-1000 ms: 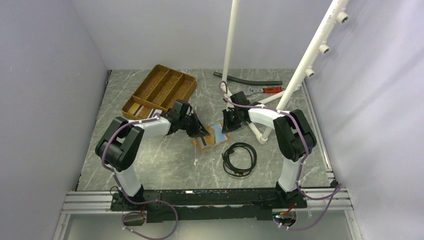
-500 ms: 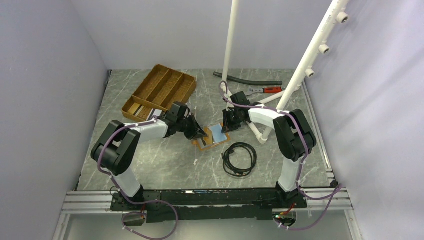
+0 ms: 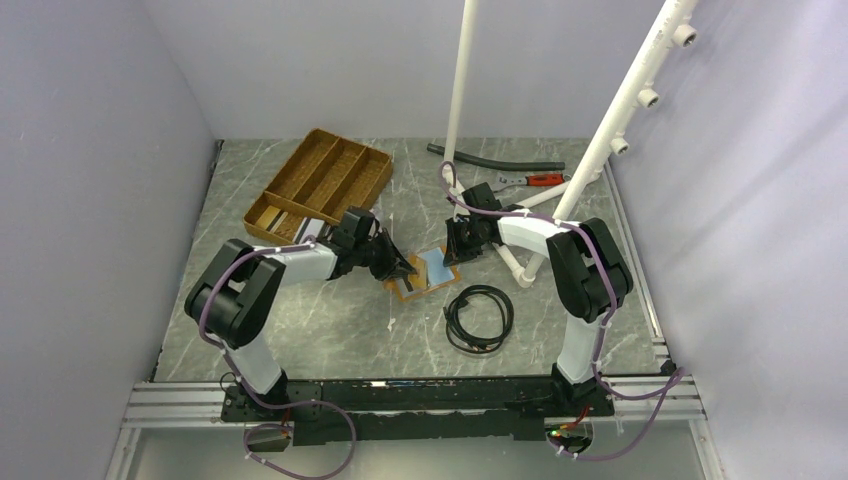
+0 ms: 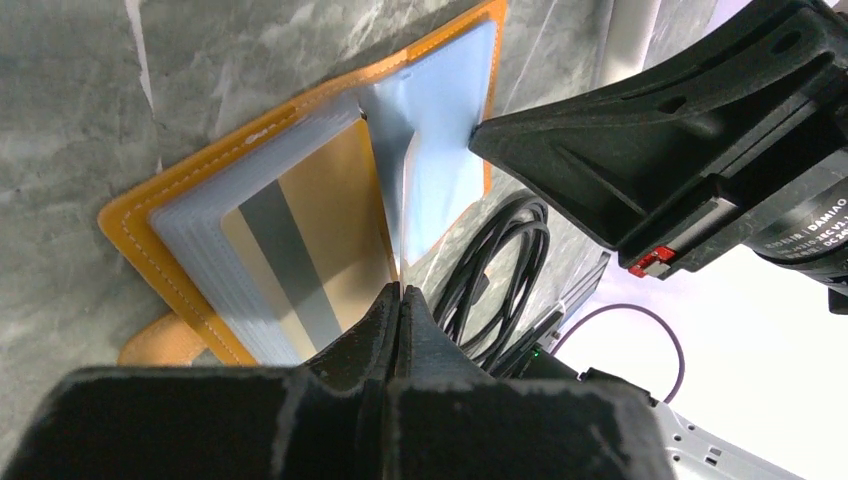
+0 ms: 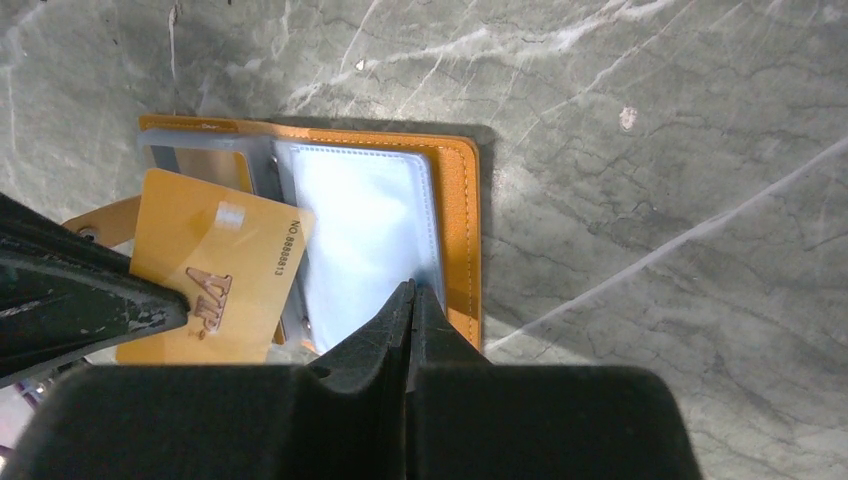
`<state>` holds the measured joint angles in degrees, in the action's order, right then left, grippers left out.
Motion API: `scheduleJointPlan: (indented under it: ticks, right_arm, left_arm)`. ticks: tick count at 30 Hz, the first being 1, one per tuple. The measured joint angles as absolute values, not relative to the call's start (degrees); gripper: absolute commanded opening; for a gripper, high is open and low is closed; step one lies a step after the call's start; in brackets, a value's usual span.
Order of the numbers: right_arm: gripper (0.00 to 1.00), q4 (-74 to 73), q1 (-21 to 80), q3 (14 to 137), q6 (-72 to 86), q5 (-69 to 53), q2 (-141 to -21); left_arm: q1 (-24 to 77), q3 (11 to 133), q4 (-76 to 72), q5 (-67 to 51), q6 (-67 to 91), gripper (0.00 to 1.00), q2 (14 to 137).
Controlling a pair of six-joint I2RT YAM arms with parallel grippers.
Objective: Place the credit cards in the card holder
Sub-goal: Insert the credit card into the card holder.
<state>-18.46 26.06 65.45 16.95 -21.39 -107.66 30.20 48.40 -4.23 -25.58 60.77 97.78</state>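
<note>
Card holder: the card holder [image 5: 462, 240] lay open and flat on the grey marble table [image 3: 300, 320], at the centre of the overhead view between your two grippers.
Left gripper: your left gripper [image 4: 400, 296] reached in from the left of the overhead view, its fingers pinched fully together on the edge of a gold credit card [image 5: 215, 270].
Gold credit card: it sat tilted over the holder's left half, printed face up in the right wrist view. You could not tell whether any edge had entered a pocket.
Striped credit card: a striped credit card [image 4: 300, 250] sat inside a clear sleeve on that same left half.
Right gripper: your right gripper [image 5: 412, 296] was closed, with its tips down on the pale blue-grey page of the right half. Whether it nipped that page, you could not tell.
Surroundings: a black cable coil [image 3: 452, 320] lay just below and right of the holder, and a wooden tray [image 3: 335, 170] sat well apart at the upper left.
</note>
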Motion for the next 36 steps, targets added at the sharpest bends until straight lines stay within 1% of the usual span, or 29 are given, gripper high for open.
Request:
scheduleJointPlan:
  ticks: [18, 36]
  right_arm:
    - [0.0, -13.93, 25.32, 63.16, 20.16, -24.64, -107.66]
    - [0.0, -11.7, 25.3, 61.71, 21.26, -24.82, -107.15]
  left_arm:
    - [32.84, 39.77, -21.74, -19.03, 63.81, 0.0, 99.29]
    - [35.7, 36.73, -28.45, -9.69, 71.79, 0.0, 99.26]
